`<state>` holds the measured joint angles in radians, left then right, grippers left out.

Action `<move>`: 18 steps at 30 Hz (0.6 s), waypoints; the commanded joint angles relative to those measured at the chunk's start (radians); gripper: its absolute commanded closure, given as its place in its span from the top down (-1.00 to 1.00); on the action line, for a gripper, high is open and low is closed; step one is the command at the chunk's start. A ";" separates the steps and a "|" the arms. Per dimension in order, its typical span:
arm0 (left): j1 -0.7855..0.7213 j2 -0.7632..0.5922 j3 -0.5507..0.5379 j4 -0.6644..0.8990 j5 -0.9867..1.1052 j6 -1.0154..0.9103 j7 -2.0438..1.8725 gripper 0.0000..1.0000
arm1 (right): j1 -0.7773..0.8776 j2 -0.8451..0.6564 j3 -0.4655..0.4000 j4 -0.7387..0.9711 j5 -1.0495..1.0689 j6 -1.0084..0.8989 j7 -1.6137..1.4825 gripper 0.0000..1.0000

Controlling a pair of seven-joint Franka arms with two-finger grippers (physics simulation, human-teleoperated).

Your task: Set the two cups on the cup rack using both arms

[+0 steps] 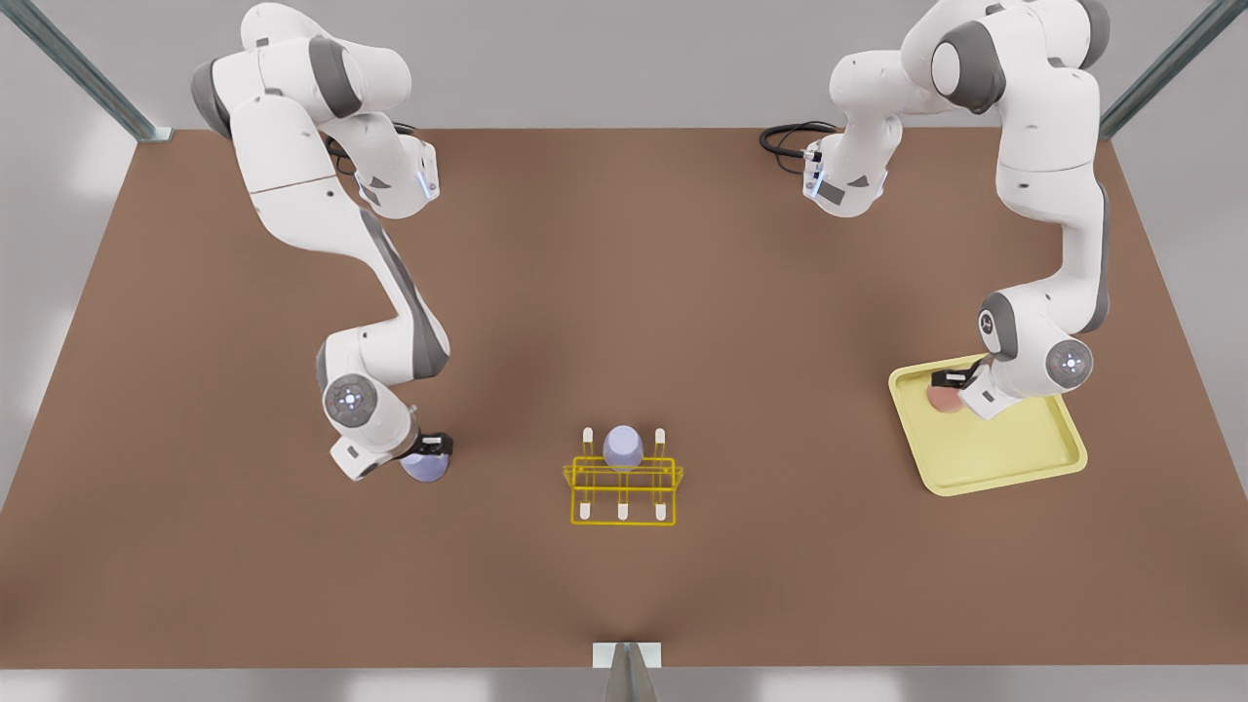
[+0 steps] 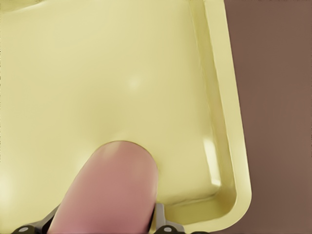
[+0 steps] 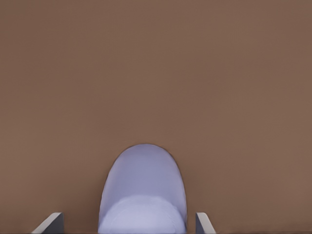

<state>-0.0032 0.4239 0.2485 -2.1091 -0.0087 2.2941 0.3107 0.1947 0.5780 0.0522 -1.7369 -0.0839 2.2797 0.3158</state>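
The pale pink cup stands on the pale-yellow tray at the front view's right. My left gripper is shut on it, both fingers pressed to its sides. At the front view's left, a lavender cup stands on the table. My right gripper is open around it, with a gap between each finger and the cup. The yellow cup rack stands at the centre front, and a second lavender cup sits on its back middle peg.
The tray's raised rim runs close beside the pink cup, with brown table beyond it. Bare brown table lies between both arms and the rack. Metal frame posts stand at the table's far corners.
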 commanded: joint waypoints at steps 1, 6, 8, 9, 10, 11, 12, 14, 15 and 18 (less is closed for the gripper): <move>0.000 -0.002 0.000 0.001 0.000 0.005 0.028 0.79 | 0.000 0.005 0.000 -0.003 0.007 0.012 0.072 1.00; 0.000 -0.004 -0.001 0.003 0.000 0.004 0.028 0.74 | -0.001 0.028 0.000 -0.003 0.007 0.020 0.072 1.00; 0.000 -0.004 -0.001 0.008 -0.002 0.004 0.027 0.67 | -0.011 0.039 0.000 -0.003 0.007 0.020 0.072 1.00; 0.000 -0.005 -0.001 0.008 0.000 0.001 0.027 0.67 | -0.011 0.040 0.000 -0.003 0.007 0.020 0.072 1.00; -0.003 -0.013 -0.005 0.009 0.000 -0.001 0.007 0.66 | -0.011 0.043 0.000 -0.003 0.007 0.020 0.072 1.00; -0.003 -0.020 -0.005 0.012 -0.002 -0.004 0.001 0.67 | -0.009 0.049 0.000 -0.003 0.007 0.020 0.072 1.00; -0.003 -0.022 -0.005 0.015 -0.002 -0.004 0.001 0.67 | -0.011 0.052 0.000 -0.003 0.007 0.021 0.072 1.00; -0.006 -0.039 -0.006 0.018 -0.036 -0.015 -0.021 0.67 | -0.009 0.056 0.000 0.000 0.006 0.020 0.072 1.00; -0.020 -0.062 -0.006 0.031 -0.045 -0.063 -0.048 0.67 | -0.009 0.057 0.000 0.000 0.007 0.021 0.072 1.00; -0.107 -0.143 -0.012 0.132 -0.152 -0.254 -0.300 0.67 | -0.008 0.065 0.002 0.004 0.007 0.020 0.072 1.00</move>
<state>-0.0999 0.2976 0.2380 -2.0050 -0.0875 2.2014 0.2700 0.1866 0.6421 0.0536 -1.7342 -0.0785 2.2986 0.3647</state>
